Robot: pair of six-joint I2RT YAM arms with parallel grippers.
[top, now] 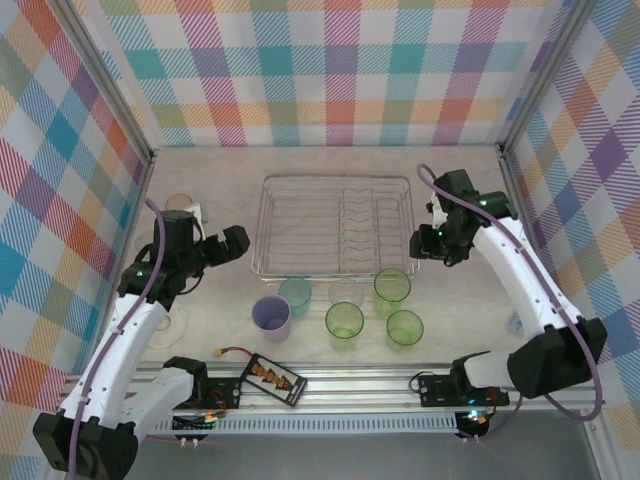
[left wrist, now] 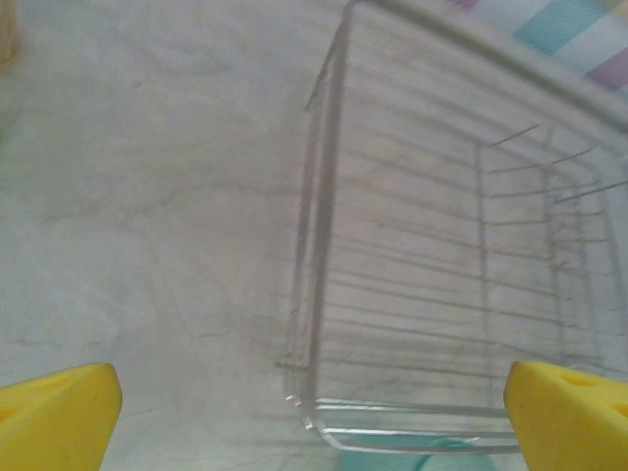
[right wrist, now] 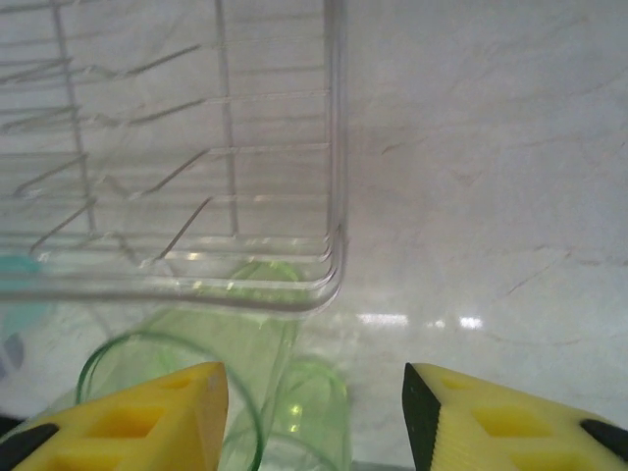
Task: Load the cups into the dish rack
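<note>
Six cups near the rack: lilac cup (top: 271, 318), teal cup (top: 295, 294), clear cup (top: 345, 292) and three green ones, all upright on the table (top: 225, 185), outside the dish rack (top: 338, 225).
Lilac cup: leftmost of the group, just near and left of the teal cup; whether the two touch I cannot tell.
Teal cup: right by the rack's near left corner; its rim peeks out below the rack's edge in the left wrist view.
Clear cup: by the middle of the rack's near side; faint and hard to make out.
Far green cup (top: 392, 287): at the rack's near right corner, touching it or just short of it.
Middle green cup (top: 344, 322): near of the clear cup, apart from the rack.
Right green cup (top: 405, 327): near of the far green cup, rightmost of the group.
Yellowish cup (top: 180, 204): far left on the table, half hidden behind the left arm (top: 140, 310).
Dish rack: centre of the table, long side running left to right, wire dividers in its right half.
Left gripper (top: 236, 243): just left of the rack's near left corner, fingers spread wide, holding nothing.
Right gripper (top: 428, 244): just right of the rack's near right corner, fingers moderately parted, gripping nothing; green cups show below the gap in its wrist view.
Black box (top: 275, 378): flat, orange marks, at the near edge, left of centre.
</note>
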